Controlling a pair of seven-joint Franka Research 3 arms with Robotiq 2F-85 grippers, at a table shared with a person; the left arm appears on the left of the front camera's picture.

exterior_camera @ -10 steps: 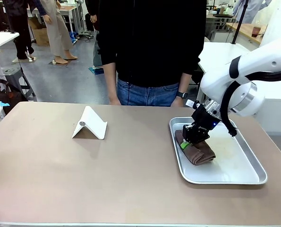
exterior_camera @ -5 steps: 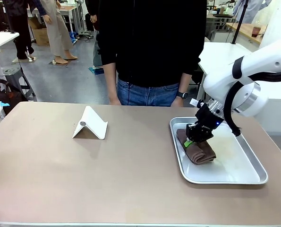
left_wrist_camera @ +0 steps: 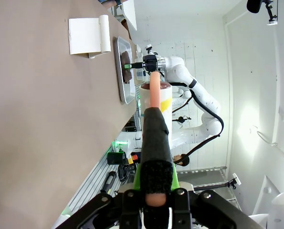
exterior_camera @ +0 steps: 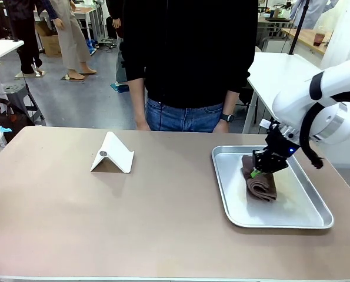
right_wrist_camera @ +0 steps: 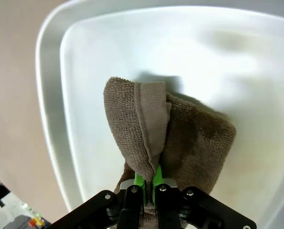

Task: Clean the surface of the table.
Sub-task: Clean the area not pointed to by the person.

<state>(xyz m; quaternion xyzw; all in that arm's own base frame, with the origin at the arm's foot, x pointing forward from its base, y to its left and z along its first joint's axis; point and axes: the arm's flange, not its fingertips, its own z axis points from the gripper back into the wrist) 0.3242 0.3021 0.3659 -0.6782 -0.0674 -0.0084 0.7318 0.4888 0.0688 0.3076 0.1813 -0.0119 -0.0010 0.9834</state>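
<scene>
R gripper (exterior_camera: 258, 172) pinched shut on a thin fold of the brown cloth (exterior_camera: 263, 187), low over the metal tray (exterior_camera: 295, 202) at the table (exterior_camera: 133, 217) right end. Risk: small bite slips, or hanging cloth snags rim & drags tray.

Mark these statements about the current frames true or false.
1. The robot's right hand is shut on the brown terry cloth. True.
2. The brown terry cloth lies spread on the bare table top. False: it is bunched over the shiny silver rectangular metal tray.
3. The white folded plastic stand sits on the large beige-brown matte table, to the picture's left of the tray. True.
4. The person in the black top is gripping the white stand. False: nobody touches it.
</scene>
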